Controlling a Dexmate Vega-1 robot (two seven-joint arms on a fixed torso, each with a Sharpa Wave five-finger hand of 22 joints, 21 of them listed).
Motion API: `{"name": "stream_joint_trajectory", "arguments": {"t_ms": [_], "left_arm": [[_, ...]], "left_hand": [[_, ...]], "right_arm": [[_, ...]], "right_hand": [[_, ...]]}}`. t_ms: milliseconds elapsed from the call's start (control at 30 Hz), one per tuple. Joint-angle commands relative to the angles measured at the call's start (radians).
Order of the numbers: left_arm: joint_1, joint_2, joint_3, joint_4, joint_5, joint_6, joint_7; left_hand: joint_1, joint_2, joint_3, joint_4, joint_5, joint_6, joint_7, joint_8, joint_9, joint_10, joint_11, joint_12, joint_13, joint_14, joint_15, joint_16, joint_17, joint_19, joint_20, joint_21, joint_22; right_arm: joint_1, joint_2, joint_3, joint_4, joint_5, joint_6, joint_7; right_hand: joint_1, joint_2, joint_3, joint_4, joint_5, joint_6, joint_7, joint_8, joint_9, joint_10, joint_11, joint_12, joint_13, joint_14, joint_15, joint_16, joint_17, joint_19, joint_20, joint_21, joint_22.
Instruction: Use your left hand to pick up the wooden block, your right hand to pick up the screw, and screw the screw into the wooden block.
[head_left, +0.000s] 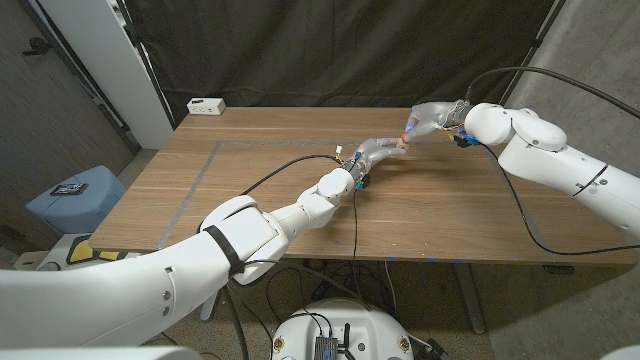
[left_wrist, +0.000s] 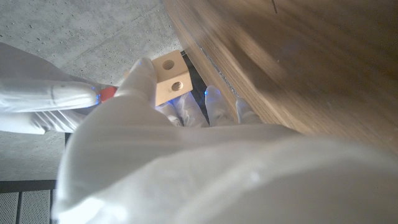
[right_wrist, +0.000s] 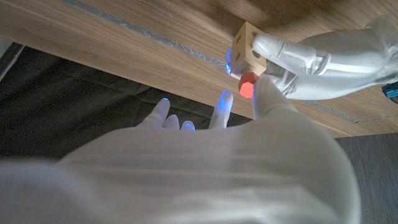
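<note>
Head view: above the counter (head_left: 300, 200), the left robot hand (head_left: 372, 155) and right robot hand (head_left: 428, 122) meet.
Left wrist view: left fingers grip the wooden block (left_wrist: 169, 78).
Right wrist view: the open right hand reaches up to the red-headed screw (right_wrist: 247, 84) on the block.

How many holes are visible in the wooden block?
2 in the left wrist view: one on each of two adjoining faces of the wooden block, which the left hand holds. Other faces are hidden, so more may exist.
</note>
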Motion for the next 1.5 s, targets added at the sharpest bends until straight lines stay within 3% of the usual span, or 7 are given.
{"name": "stream_joint_trajectory", "arguments": {"t_ms": [33, 700, 1133, 1500], "left_arm": [[0.001, 0.0, -0.002, -0.002, 0.003, -0.003, -0.001], [0.013, 0.005, -0.004, -0.013, 0.009, -0.02, 0.005], [0.014, 0.005, -0.003, -0.016, 0.014, -0.022, 0.006], [0.02, 0.008, -0.004, -0.024, 0.018, -0.027, 0.012]], "left_hand": [[0.003, 0.009, 0.003, 0.004, 0.006, 0.011, -0.01, 0.002, 0.003, 0.01, -0.002, 0.003, 0.019, 0.001, -0.069, 0.003, 0.003, -0.001, 0.003, 0.006, 0.003], [-0.003, 0.017, 0.0, 0.01, 0.008, -0.008, -0.01, -0.005, 0.003, 0.003, -0.001, 0.0, 0.02, 0.0, -0.059, 0.004, 0.004, 0.0, 0.004, 0.006, 0.003], [-0.01, 0.016, -0.004, 0.012, 0.01, -0.018, -0.011, -0.009, 0.004, -0.005, -0.001, -0.004, 0.02, 0.002, -0.058, 0.005, 0.003, 0.0, 0.006, 0.006, 0.003], [-0.018, 0.019, -0.007, 0.017, 0.012, -0.027, -0.004, -0.012, 0.004, -0.011, -0.001, -0.005, 0.02, 0.001, -0.054, 0.005, 0.004, 0.001, 0.008, 0.006, 0.003]], "right_arm": [[-0.016, -0.016, 0.016, -0.021, 0.007, 0.006, -0.013], [-0.042, -0.03, 0.016, -0.065, -0.019, -0.023, -0.02], [-0.087, -0.031, 0.012, -0.106, -0.09, -0.076, -0.071], [-0.09, -0.018, -0.005, -0.109, -0.14, -0.093, -0.072]], "right_hand": [[-0.01, 0.002, -0.002, 0.005, -0.003, -0.015, -0.008, -0.008, -0.002, -0.013, 0.001, -0.002, 0.002, -0.005, 0.001, -0.006, 0.002, -0.003, -0.002, -0.001, 0.002], [-0.015, -0.02, -0.003, -0.005, 0.0, -0.099, -0.026, -0.055, -0.022, -0.056, 0.0, -0.017, 0.003, -0.03, 0.003, -0.018, -0.002, -0.013, 0.005, -0.003, 0.002], [0.005, -0.037, 0.002, -0.019, 0.008, -0.08, -0.026, -0.052, -0.03, -0.051, -0.011, -0.013, 0.004, -0.021, -0.005, -0.015, -0.005, -0.005, 0.005, 0.001, 0.002], [0.025, -0.042, 0.009, -0.025, 0.014, -0.065, -0.026, -0.047, -0.034, -0.046, -0.015, -0.009, 0.005, -0.015, -0.011, -0.013, -0.006, -0.002, 0.004, 0.002, 0.002]]}}
